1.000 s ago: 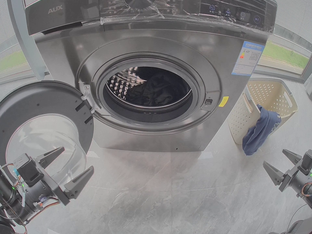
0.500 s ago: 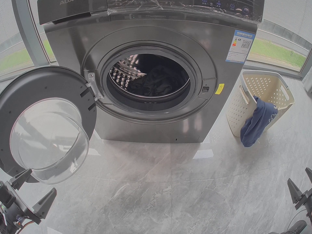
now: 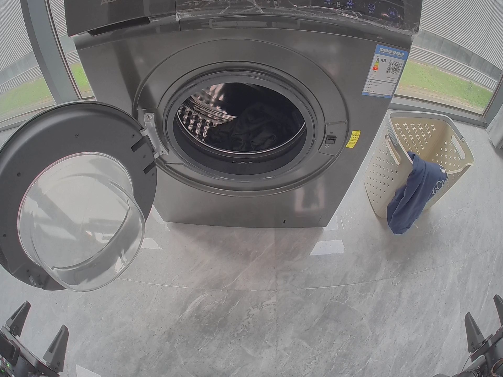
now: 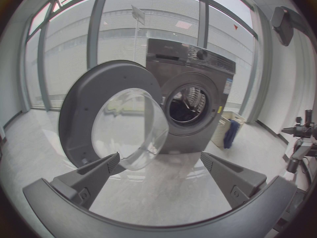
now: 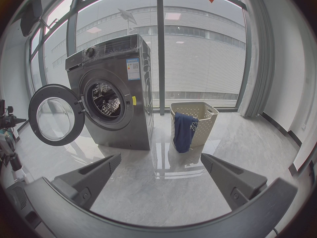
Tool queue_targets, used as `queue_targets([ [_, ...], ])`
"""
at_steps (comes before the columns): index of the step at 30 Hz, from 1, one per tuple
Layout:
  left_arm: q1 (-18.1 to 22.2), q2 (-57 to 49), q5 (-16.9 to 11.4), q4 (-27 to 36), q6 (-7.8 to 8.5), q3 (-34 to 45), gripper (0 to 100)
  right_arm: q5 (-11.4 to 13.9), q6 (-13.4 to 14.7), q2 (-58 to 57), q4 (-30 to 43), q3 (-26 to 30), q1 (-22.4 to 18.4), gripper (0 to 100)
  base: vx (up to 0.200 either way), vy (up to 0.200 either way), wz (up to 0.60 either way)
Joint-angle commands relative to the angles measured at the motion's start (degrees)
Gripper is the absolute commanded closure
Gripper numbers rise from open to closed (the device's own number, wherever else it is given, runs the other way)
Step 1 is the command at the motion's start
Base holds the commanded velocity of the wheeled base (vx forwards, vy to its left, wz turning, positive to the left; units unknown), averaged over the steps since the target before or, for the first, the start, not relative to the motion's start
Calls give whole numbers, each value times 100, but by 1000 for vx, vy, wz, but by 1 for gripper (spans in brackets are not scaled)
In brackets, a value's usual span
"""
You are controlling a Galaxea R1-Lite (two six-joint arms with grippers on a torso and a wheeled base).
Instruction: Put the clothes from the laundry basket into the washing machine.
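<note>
With left gripper (image 4: 158, 154) and right gripper (image 5: 160, 157) spread and empty, a sideways pull on the blue garment (image 3: 414, 195) draped over the laundry basket (image 3: 419, 116) rim could tip the basket.

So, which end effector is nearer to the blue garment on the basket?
Right. The right end effector is in front of the blue garment; the left end effector is far across, by the door.

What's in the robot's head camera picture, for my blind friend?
A grey washing machine stands with its door open and dark clothes inside. Beside it, a blue garment hangs over the rim of the laundry basket. The left gripper and right gripper are open, empty.
</note>
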Motion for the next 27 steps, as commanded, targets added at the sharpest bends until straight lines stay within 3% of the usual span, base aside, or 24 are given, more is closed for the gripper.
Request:
queue_targets([
  [1,1187,-810,-18,630,51,92,0,40,28,-296,55,99,-84,0,0,0,0],
  [5,1082,-924,-308,849,192,92,0,40,2,-296,55,99,-84,0,0,0,0],
  [12,1082,-924,-343,849,236,92,0,40,2,-296,55,99,-84,0,0,0,0],
  [16,1082,-924,-343,849,165,92,0,40,2,-296,64,99,-84,0,0,-200,0],
  [27,1082,-924,-343,849,201,92,0,40,-7,-296,64,99,-84,0,0,-200,0],
])
